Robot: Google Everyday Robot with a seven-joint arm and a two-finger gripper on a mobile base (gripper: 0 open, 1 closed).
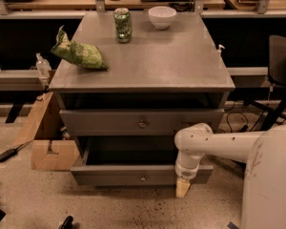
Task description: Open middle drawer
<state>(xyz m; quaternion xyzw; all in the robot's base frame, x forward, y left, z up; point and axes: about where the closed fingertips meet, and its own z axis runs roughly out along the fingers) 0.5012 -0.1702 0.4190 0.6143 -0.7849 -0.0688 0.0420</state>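
Gripper point(182, 187) points down at about 5 o'clock in the view, just in front of the middle drawer point(109, 176) near the right end of its front, at 3 to 4 o'clock from the knob point(143, 178) and apart from it; whether it is released or clenched I cannot tell, and it does not appear to hold the knob. The drawer sits low in the cabinet point(148, 66), at 6 o'clock from the top drawer point(100, 122), and it already stands pulled out, with its dark inside showing behind the front. I judge the task largely done, though it may still go further out. It looks stiff and hard, a wide shallow box that should slide straight on its runners with moderate drag rather than real weight. The small round knob at the centre is the only proper hold, and being smooth it could slip from a light pinch. A pull from the front's right end could skew the drawer and bind it, so a centred, level pull toward 6 o'clock seems safest.
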